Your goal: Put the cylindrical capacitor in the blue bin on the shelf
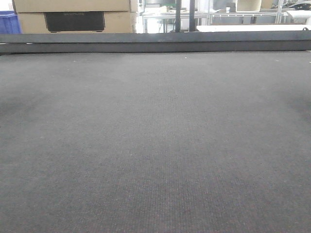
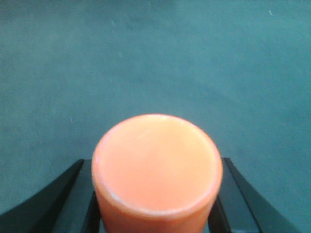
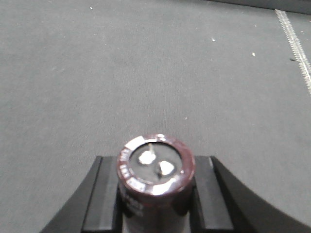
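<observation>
The cylindrical capacitor (image 3: 155, 170) is gripped in the right hand (image 3: 155, 208). The black fingers (image 3: 104, 204) are pressed against its dark sides, and its end, with two silvery terminals, is turned towards the wrist camera. The grey felt-like bench (image 1: 155, 145) is seen beneath it, but it cannot be told whether the capacitor touches the surface. A pale toothed strip (image 3: 295, 46) runs along the bench near its right edge, and a few white specks are scattered about.

An orange cylinder (image 2: 156, 165) is clamped in the left hand (image 2: 156, 216), with a dark finger (image 2: 68, 204) set against each side and only bench surface around it.

In the front view neither arm is shown. The bench is closed off at its far edge by a dark rail (image 1: 155, 42). Cardboard boxes (image 1: 73, 14) stand beyond the far left corner, with part of a blue container (image 1: 8, 23) just beside them, and pale metal framing (image 1: 233, 17) is seen farther right.
</observation>
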